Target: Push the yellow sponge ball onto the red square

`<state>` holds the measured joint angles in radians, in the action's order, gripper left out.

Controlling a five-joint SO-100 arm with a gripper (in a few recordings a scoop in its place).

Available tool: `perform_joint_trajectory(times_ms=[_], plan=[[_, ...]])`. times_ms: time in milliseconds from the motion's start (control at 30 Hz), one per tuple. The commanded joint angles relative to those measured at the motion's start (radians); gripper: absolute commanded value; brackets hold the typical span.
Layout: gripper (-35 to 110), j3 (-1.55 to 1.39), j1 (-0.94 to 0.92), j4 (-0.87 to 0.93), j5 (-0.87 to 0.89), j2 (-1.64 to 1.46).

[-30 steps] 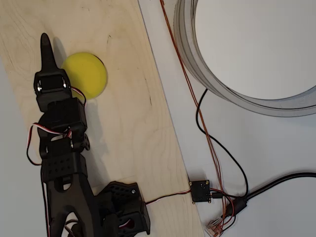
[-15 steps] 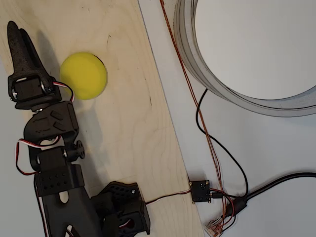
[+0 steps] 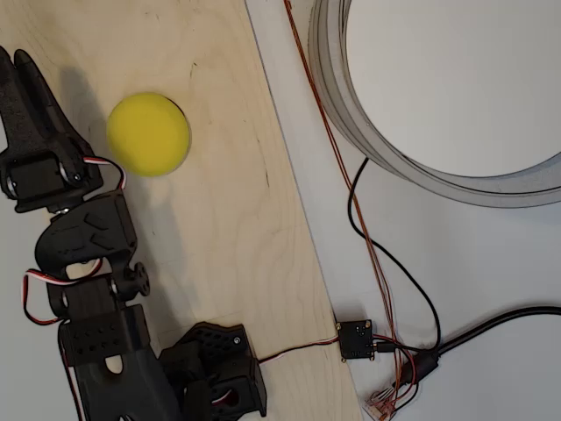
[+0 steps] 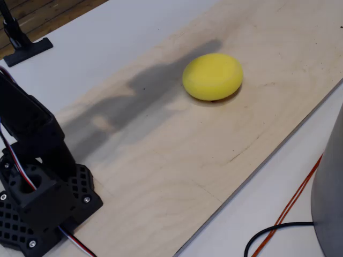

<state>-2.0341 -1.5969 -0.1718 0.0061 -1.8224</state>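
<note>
From above, the black claw (image 3: 19, 74) points to the top of the picture, and its two tips sit a little apart, partly open, with nothing between them. The yellow sponge ball (image 3: 148, 133) lies to the claw's right, not touching it, on the wooden board (image 3: 237, 219). The ball is round, a bit squashed (image 4: 213, 76), so it points no way.

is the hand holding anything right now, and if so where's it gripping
Nothing is held. The hand sits apart from the ball, which rests alone on the board.
</note>
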Motion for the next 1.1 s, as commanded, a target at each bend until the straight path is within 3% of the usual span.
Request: perform_joint_trajectory(times_ms=[0, 167, 367, 467, 567, 600, 1033, 1067], plan=[[29, 0.028, 0.002, -0.034, 0.002, -0.049], [46, 0.003, 0.012, -0.031, -0.083, -0.055], [47, 0.011, 0.005, -0.034, -0.075, -0.052], [40, 0.012, 0.005, -0.061, -0.097, -0.058], [5, 0.051, 0.0, -0.077, -0.044, -0.058], [0, 0.067, -0.005, -0.075, -0.034, -0.051], [0, -0.012, -0.049, -0.078, 0.058, -0.003], [9, -0.02, -0.043, -0.081, 0.048, -0.006]])
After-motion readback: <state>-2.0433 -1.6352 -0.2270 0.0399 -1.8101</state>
